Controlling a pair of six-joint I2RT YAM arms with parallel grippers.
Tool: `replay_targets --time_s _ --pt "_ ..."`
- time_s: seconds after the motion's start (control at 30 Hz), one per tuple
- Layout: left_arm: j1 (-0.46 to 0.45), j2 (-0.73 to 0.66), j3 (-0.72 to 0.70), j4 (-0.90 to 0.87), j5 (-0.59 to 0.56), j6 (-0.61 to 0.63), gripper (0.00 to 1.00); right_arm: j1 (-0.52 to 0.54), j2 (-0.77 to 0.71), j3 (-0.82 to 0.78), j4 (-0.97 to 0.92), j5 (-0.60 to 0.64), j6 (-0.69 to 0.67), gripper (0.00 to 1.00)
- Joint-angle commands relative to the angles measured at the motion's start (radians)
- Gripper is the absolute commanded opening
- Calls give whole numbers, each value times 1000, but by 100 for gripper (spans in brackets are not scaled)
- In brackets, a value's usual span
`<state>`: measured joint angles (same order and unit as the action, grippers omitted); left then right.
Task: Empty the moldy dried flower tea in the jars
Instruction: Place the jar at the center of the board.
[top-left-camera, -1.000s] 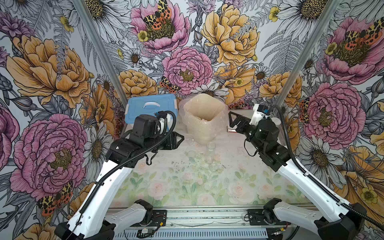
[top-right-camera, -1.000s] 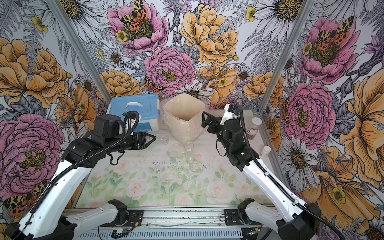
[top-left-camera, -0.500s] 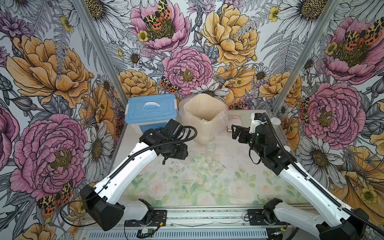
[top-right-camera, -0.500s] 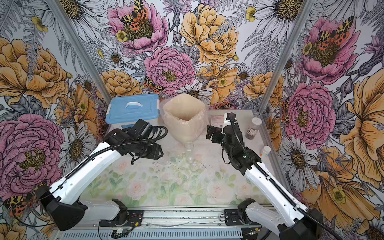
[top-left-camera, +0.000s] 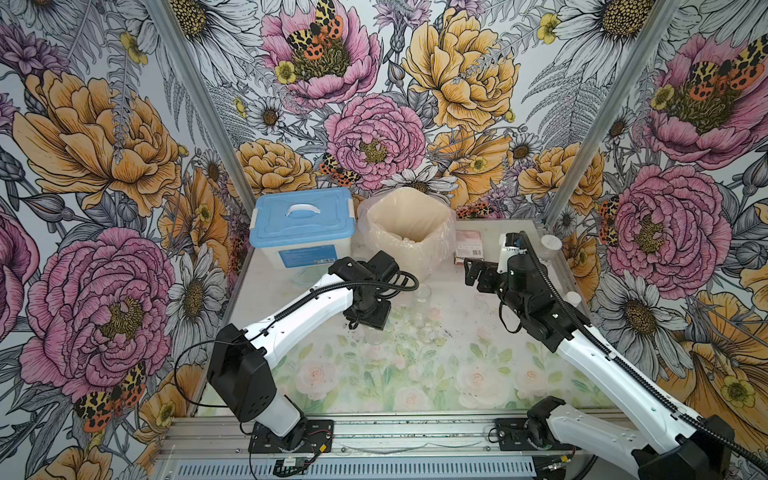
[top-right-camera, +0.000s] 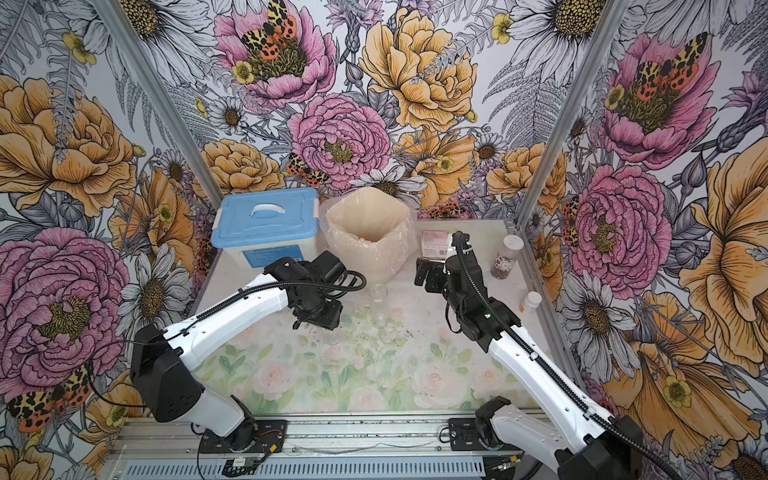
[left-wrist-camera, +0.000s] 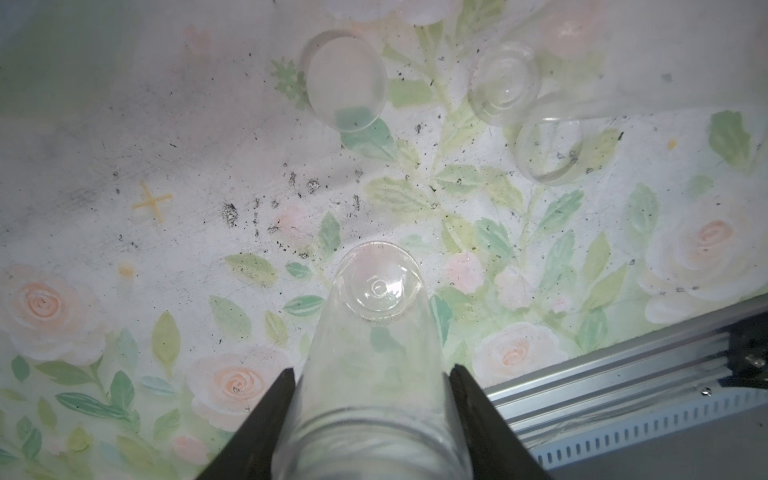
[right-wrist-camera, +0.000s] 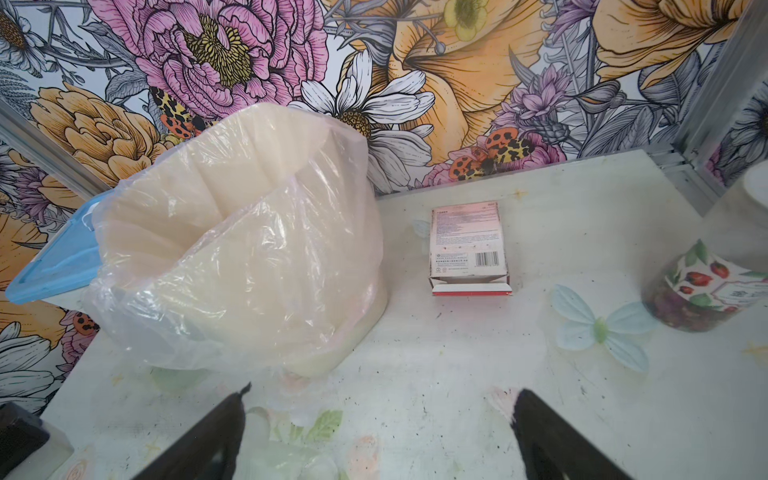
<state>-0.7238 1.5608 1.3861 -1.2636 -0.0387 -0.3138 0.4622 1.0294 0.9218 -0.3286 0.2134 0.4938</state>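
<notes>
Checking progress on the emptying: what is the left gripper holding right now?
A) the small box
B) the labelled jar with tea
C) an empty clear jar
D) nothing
C: in the left wrist view, the left gripper is shut on a clear jar, and no tea shows inside it.
</notes>
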Motion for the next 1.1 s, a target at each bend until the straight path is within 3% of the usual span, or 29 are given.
replay_targets --time_s 0.0,0.83,1.07 --pt "-11 5 -32 81 -31 -5 39 -12 -24 -5 0 14 -18 99" --pt "-47 41 -158 288 -70 -28 39 -25 -9 0 1 0 -21 99" --pt "-54 66 -160 291 -81 -29 43 -27 3 2 1 -6 -22 99"
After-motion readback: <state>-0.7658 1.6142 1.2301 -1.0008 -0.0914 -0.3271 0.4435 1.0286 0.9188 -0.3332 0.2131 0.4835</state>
